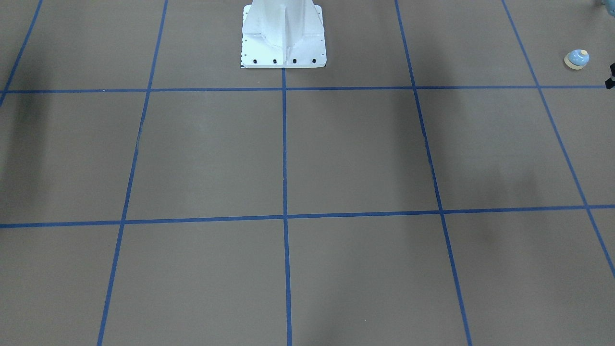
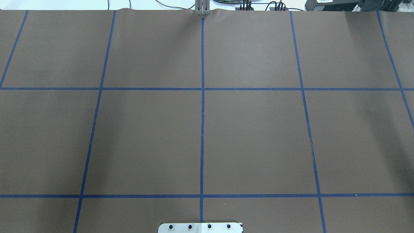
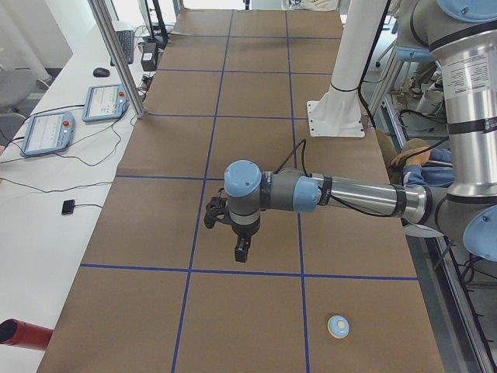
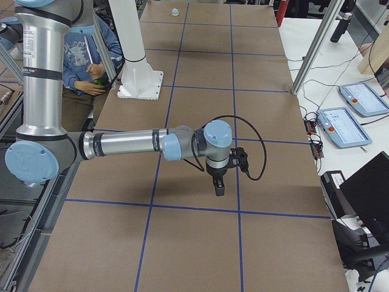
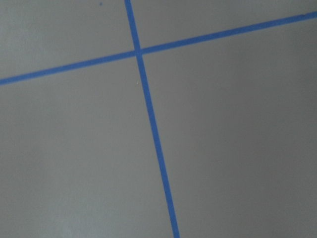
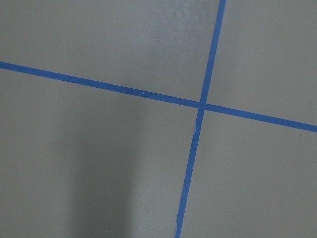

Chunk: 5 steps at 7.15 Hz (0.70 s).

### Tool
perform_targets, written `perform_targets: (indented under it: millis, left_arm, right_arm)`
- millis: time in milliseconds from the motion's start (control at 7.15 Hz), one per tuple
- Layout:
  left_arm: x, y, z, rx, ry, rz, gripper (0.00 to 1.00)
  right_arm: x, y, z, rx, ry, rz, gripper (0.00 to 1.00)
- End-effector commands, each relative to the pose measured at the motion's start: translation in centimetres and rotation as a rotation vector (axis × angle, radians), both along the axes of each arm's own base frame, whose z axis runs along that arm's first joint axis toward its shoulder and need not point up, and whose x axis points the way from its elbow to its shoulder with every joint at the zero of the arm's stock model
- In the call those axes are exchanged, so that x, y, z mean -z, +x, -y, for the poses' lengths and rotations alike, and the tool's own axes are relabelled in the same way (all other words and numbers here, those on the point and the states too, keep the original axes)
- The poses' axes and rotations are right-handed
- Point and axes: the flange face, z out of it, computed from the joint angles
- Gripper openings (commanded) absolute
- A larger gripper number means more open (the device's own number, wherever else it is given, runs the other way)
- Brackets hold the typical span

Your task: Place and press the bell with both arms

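The small light-blue bell stands upright on the brown table near the robot's left end, alone in its grid square. It also shows in the front view and far off in the right side view. My left gripper hangs fingers-down above the table, well away from the bell; I cannot tell if it is open or shut. My right gripper hangs the same way at the table's other end; I cannot tell its state either. Both wrist views show only brown table and blue tape lines.
The white pedestal stands at the robot's side of the table. A seated person is behind it. Teach pendants lie on the white bench beyond a metal post. A black sliver shows at the front view's right edge.
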Motion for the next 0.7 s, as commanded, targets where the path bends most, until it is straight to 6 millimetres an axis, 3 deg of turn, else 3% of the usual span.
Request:
perform_targets:
  millis: [0, 140, 280, 559]
  left_arm:
    - [-6.3, -0.3, -4.4, -0.001, -0.075, 0.004, 1.00]
    - [-9.4, -0.4, -7.9, 0.000, -0.076, 0.003, 1.00]
    - [-11.0, -0.4, -10.4, -0.008, -0.110, 0.005, 1.00]
    - [-16.9, -0.8, -15.6, -0.043, -0.157, 0.007, 1.00]
  right_arm:
    - [0.3, -0.1, 0.1, 0.001, 0.005, 0.010, 1.00]
    - [0.2, -0.2, 0.0, 0.004, -0.001, 0.024, 1.00]
    - [0.7, -0.5, -0.1, 0.012, 0.006, 0.056, 1.00]
    - [2.3, -0.6, -0.1, 0.017, 0.032, 0.079, 1.00]
